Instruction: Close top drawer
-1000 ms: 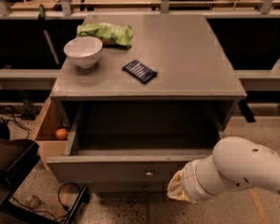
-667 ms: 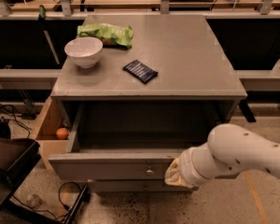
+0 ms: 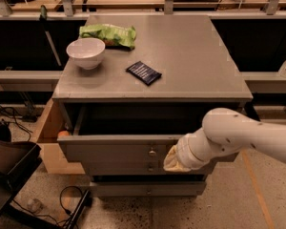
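Note:
The top drawer (image 3: 114, 147) is a wide grey drawer pulled partly out of the grey cabinet (image 3: 152, 56). Its flat front panel carries one small metal knob (image 3: 152, 152). The white arm reaches in from the right and ends at the drawer's front panel. My gripper (image 3: 172, 160) is at the front panel, just right of and below the knob. It is plainly visible at the end of the arm's pale wrist.
On the cabinet top lie a white bowl (image 3: 86, 52), a green snack bag (image 3: 108, 33) and a dark blue packet (image 3: 143, 72). A pale wooden box (image 3: 50, 132) with an orange fruit (image 3: 63, 134) stands left of the cabinet. Cables (image 3: 69, 202) lie on the floor.
The arm has moved left and towards the cabinet along the drawer front. The drawer now sticks out less than before.

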{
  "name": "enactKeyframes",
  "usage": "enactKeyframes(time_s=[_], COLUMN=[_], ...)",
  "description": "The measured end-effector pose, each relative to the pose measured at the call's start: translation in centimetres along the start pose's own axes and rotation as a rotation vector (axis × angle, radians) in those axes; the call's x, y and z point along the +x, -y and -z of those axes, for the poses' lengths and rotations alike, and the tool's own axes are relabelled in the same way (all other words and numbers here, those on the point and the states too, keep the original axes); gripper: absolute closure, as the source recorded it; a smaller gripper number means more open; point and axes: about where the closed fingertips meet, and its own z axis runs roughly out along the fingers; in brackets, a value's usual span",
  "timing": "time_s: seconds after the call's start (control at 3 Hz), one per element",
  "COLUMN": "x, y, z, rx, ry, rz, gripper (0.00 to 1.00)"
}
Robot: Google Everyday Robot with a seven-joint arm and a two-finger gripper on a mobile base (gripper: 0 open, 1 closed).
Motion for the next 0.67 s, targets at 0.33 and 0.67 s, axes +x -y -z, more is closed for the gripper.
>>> enactKeyframes(time_s=[0.33, 0.67], x=[-0.13, -0.14], y=[3.45, 3.44], z=[-1.2, -1.2], rx=[-0.004, -0.004], ry=[0.006, 0.006], rz=[0.012, 0.012], gripper=[1.0, 1.0])
